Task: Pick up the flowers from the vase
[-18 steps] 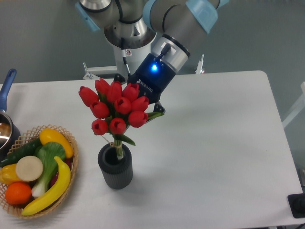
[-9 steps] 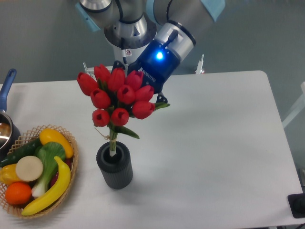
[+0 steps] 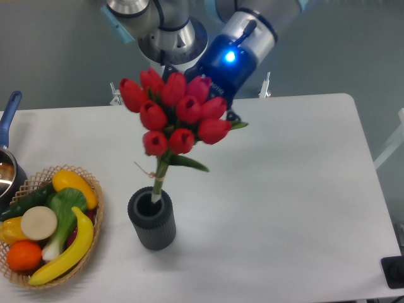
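Gripping flowers (image 3: 177,117) from behind: gripper (image 3: 218,104).

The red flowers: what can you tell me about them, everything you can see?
The flowers are a bunch of about nine closed red tulip buds with green leaves and stems tied together, looking artificial. The bunch leans to the right. Its stem ends show pale at the mouth of the ribbed dark grey vase. The gripper sits right behind the buds; its fingers are hidden, so the grasp itself cannot be seen.
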Controlling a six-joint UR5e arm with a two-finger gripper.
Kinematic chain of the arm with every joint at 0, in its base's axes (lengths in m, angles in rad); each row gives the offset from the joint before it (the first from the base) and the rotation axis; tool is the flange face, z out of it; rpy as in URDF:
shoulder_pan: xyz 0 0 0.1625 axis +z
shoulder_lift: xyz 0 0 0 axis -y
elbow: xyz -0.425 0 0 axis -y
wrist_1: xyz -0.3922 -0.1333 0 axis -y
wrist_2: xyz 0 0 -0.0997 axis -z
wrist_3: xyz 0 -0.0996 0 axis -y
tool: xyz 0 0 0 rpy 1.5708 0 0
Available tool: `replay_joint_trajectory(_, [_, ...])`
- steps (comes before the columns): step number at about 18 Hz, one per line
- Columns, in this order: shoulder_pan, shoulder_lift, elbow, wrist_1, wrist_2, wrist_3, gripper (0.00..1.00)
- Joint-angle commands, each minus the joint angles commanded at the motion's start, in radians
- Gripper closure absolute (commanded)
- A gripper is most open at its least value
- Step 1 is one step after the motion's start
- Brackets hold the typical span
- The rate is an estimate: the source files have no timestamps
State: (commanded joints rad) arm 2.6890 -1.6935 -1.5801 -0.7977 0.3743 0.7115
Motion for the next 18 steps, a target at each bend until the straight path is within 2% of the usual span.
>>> replay_joint_trajectory(6, [0.040,-0.002,-0.006,0.002,0.000,0.101,0.56])
replay_joint_trajectory(18, [0.061,0.006,-0.024,0.002,0.002,0.100,0.56])
